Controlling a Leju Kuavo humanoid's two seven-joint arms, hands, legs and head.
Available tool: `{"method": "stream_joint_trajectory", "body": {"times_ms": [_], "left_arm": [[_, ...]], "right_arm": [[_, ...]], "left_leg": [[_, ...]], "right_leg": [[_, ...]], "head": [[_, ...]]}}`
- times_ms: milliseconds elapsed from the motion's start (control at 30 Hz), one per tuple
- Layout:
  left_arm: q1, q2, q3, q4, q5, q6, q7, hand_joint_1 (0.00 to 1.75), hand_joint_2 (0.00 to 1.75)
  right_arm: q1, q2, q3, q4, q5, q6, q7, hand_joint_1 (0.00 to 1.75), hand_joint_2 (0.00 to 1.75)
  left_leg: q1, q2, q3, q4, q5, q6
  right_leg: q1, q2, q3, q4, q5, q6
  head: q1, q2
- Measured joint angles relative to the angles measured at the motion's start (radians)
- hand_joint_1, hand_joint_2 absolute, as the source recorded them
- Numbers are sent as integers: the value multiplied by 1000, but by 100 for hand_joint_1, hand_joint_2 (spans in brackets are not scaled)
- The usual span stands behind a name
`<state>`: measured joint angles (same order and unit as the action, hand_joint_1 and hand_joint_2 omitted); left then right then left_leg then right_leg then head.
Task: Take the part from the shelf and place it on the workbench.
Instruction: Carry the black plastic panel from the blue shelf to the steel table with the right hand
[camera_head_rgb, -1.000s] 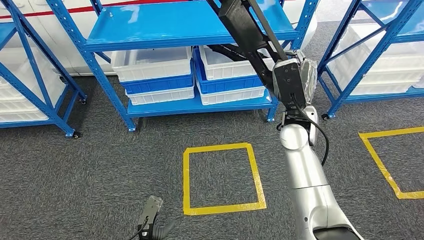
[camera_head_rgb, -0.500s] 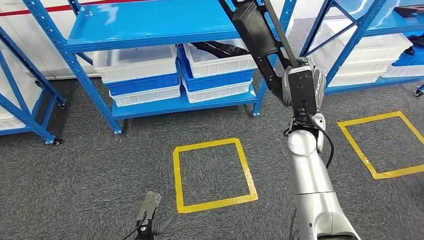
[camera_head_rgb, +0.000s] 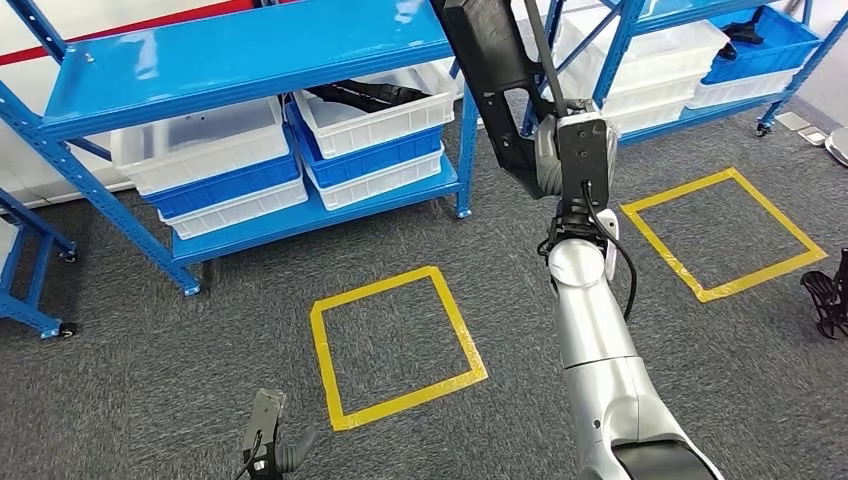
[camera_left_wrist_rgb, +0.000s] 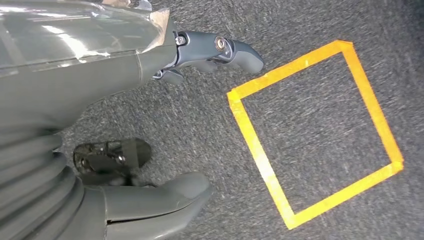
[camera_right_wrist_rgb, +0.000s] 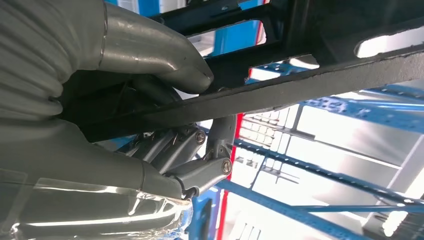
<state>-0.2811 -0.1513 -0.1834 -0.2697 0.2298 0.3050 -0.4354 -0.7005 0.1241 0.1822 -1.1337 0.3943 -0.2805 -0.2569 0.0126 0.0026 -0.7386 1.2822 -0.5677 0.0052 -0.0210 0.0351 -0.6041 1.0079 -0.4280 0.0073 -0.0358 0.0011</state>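
A long black frame-like part (camera_head_rgb: 490, 60) is raised in front of me, above the grey carpet, with my right hand (camera_head_rgb: 572, 150) gripping it at its lower end. In the right wrist view the thumb and fingers of the right hand (camera_right_wrist_rgb: 125, 100) wrap around a flat black bar of the part (camera_right_wrist_rgb: 310, 85). My left hand (camera_head_rgb: 268, 440) hangs low at the bottom of the head view. In the left wrist view the left hand (camera_left_wrist_rgb: 100, 75) holds nothing, its fingers (camera_left_wrist_rgb: 235, 50) spread above the carpet.
A blue shelf rack (camera_head_rgb: 250, 45) stands ahead on the left with white and blue bins (camera_head_rgb: 215, 165); one bin holds another black part (camera_head_rgb: 365, 95). A second rack (camera_head_rgb: 700, 60) stands at the right. Two yellow tape squares (camera_head_rgb: 325, 350) (camera_head_rgb: 700, 290) mark the floor. A black object (camera_head_rgb: 825, 300) stands at the right edge.
The whole view has swung right, so the shelves and tape squares slid left and a black object came in. My right hand still holds the black part up.
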Motion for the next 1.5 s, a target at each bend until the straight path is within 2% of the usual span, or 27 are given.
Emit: {"method": "stream_joint_trajectory", "body": {"times_ms": [33,67,167,200,267,300,367,433,500,533,567,633,700,733,800,867,933,1000,1033,1100,1167,1233,1300,1333,1400,1433,1500], "left_arm": [[5,2,5,0,3,0,-3,0,175],[8,4,10,0,6,1,-5,0,175],[14,12,22,0,7,3,-13,0,175],[17,14,24,0,5,4,-16,0,175],[21,15,27,-1,0,5,-21,0,175],[22,15,28,-2,-2,5,-22,0,175],[23,15,31,-3,-7,5,-25,0,175],[27,16,35,-4,-14,4,-26,0,175],[32,16,39,-4,-20,5,-27,0,175],[34,15,40,-4,-24,6,-27,0,175],[34,14,40,-4,-28,6,-27,0,175],[34,10,40,-6,-38,8,-27,0,175],[34,6,40,-10,-47,6,-27,0,175],[34,4,40,-11,-49,2,-27,0,175],[34,0,40,-13,-52,-8,-26,0,175],[32,-4,40,-15,-59,-7,-25,0,175],[32,-5,40,-16,-70,0,-23,0,175],[32,-7,40,-16,-78,7,-20,0,175],[32,-7,40,-16,-81,9,-19,0,175],[30,-8,40,-17,-86,11,-18,0,175],[26,-8,40,-19,-87,12,-18,0,175],[22,-8,40,-20,-89,13,-18,0,175],[19,-11,40,-22,-91,14,-19,0,175],[18,-12,40,-23,-93,16,-19,0,175],[16,-14,40,-27,-96,18,-21,0,175],[17,-15,40,-27,-97,19,-21,0,175],[21,-16,40,-27,-97,19,-23,0,175]], "right_arm": [[0,1,0,8,-3,0,-1,175,175],[-1,1,-1,15,-7,-1,-3,175,175],[-1,1,-3,24,-17,-6,-11,175,175],[1,0,-4,25,-22,-9,-12,175,175],[12,-5,-4,23,-32,-13,-12,175,175],[21,-9,-5,21,-35,-15,-12,175,175],[38,-18,-6,14,-38,-18,-12,175,175],[59,-24,-8,3,-39,-21,-12,175,175],[92,-30,-11,-13,-39,-24,-10,175,175],[111,-34,-15,-24,-39,-26,-9,175,175],[129,-39,-20,-37,-40,-27,-8,175,175],[159,-51,-32,-71,-41,-30,-7,175,175],[183,-61,-45,-107,-42,-32,-6,175,175],[196,-66,-51,-124,-42,-33,-5,175,175],[225,-78,-66,-153,-41,-33,-4,175,175],[250,-88,-81,-177,-41,-34,-3,175,175],[269,-92,-93,-195,-42,-34,-2,175,175],[287,-92,-106,-205,-46,-31,0,175,175],[297,-93,-113,-209,-49,-28,0,175,175],[312,-95,-125,-217,-51,-22,1,175,175],[315,-96,-132,-225,-52,-18,1,175,175],[315,-97,-138,-230,-54,-16,1,175,175],[319,-99,-146,-234,-55,-15,1,175,175],[322,-101,-150,-236,-56,-15,1,175,175],[324,-107,-159,-241,-61,-14,0,175,175],[323,-109,-163,-241,-66,-14,-1,175,175],[326,-114,-171,-242,-77,-12,-3,175,175]], "left_leg": [[0,-3,2,-3,12,3],[0,-9,25,-45,41,8],[2,-68,123,-225,118,24],[1,-80,138,-252,122,26],[-2,-67,142,-265,123,28],[-1,-56,144,-270,127,32],[1,-33,146,-281,135,42],[-1,-6,144,-283,138,46],[-2,23,142,-283,138,46],[-3,36,141,-282,138,46],[-3,47,141,-282,138,46],[-6,69,140,-278,135,42],[-12,89,140,-274,132,34],[-15,99,140,-274,132,29],[-12,114,142,-274,130,19],[-6,79,132,-241,98,8],[-2,21,88,-132,28,0],[-1,1,35,-12,-23,0],[-2,-2,26,6,-20,2],[-3,-15,65,-72,39,14],[-3,-61,132,-204,97,31],[-5,-90,162,-266,109,41],[-8,-72,168,-280,113,44],[-6,-60,173,-291,119,47],[-1,-33,181,-313,132,53],[-2,-19,182,-317,135,55],[-4,12,179,-318,136,56]], "right_leg": [[2,11,-2,0,2,-1],[3,23,-3,1,4,-1],[7,54,-7,2,9,5],[6,63,-11,2,12,9],[2,82,-18,-2,19,21],[1,80,-23,-2,20,26],[3,39,-48,38,-3,29],[5,-10,-106,162,-61,25],[4,-23,-153,274,-99,28],[3,-27,-149,278,-97,34],[2,-33,-125,240,-83,42],[4,-75,-40,96,-41,51],[10,-104,11,5,-18,41],[13,-101,14,-4,-16,33],[11,-76,12,-6,-9,19],[6,-53,11,-9,-1,7],[4,-31,8,-10,4,-1],[7,-6,5,-10,7,-6],[9,8,4,-10,9,-7],[13,38,4,-9,11,-7],[14,63,2,-9,15,-3],[8,86,-5,-10,21,7],[3,109,-13,-14,29,20],[4,103,-19,-11,28,24],[9,48,-52,45,-1,24],[9,11,-82,104,-28,21],[4,-21,-146,241,-80,25]], "head": [[-1,0],[-1,0],[-2,0],[-1,0],[-1,0],[-1,0],[5,0],[13,0],[15,0],[16,0],[16,0],[19,0],[20,0],[19,0],[18,0],[14,0],[7,0],[2,0],[1,0],[0,0],[1,0],[3,0],[0,0],[-1,0],[7,0],[11,0],[17,0]]}}
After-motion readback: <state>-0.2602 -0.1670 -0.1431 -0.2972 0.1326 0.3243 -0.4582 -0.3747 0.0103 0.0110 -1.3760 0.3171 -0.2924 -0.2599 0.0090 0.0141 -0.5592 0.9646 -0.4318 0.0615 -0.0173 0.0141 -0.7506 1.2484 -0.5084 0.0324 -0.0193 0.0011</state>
